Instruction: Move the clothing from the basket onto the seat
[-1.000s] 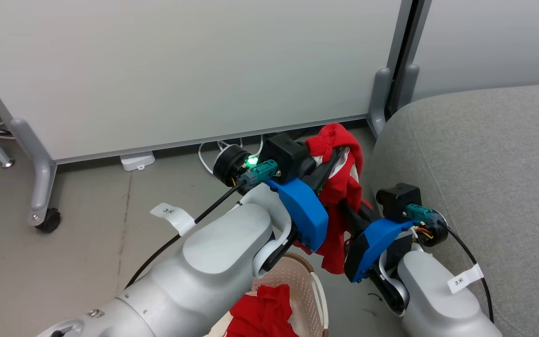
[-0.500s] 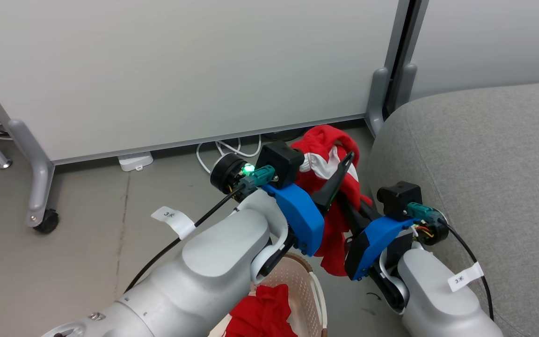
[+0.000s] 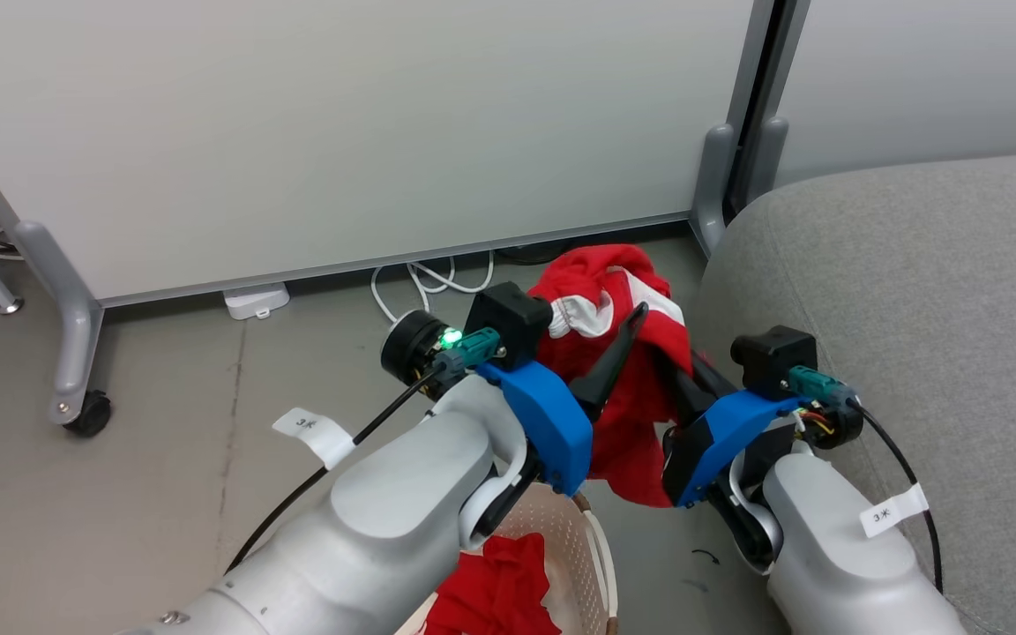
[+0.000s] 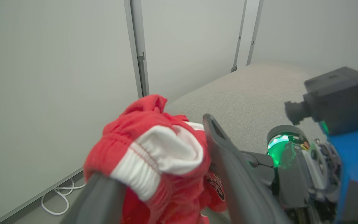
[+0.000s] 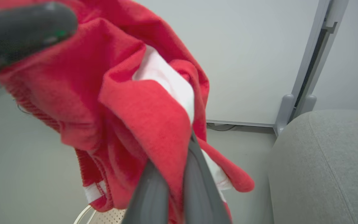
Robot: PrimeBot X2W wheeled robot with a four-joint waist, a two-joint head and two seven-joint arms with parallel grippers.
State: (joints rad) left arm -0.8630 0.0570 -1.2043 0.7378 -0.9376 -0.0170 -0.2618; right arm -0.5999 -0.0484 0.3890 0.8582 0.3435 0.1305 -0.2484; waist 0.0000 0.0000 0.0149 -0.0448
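finding a grey partition leg [image 3: 67,335] with a caster standing on the floor [image 3: 164,441] at the far left, and white cables [image 3: 424,280] lying a little farther right under the panel. seeing the basket [image 3: 580,538] at the near edge, left of centre, holding a second garment [image 3: 495,591], also red, inside it. noticing the left claw [image 4: 157,155] standing wide open above the basket, one finger [image 3: 614,357] showing bare and the other lying under a white-banded fold of the red garment [image 3: 636,423], draped over it rather than pinched. watching the right claw [image 5: 179,174] just to the right, squeezing shut on that same garment and holding it in the air above the floor, right of the basket and just left of the seat's rounded edge. finding the seat [image 3: 914,309] spreading across the right side.
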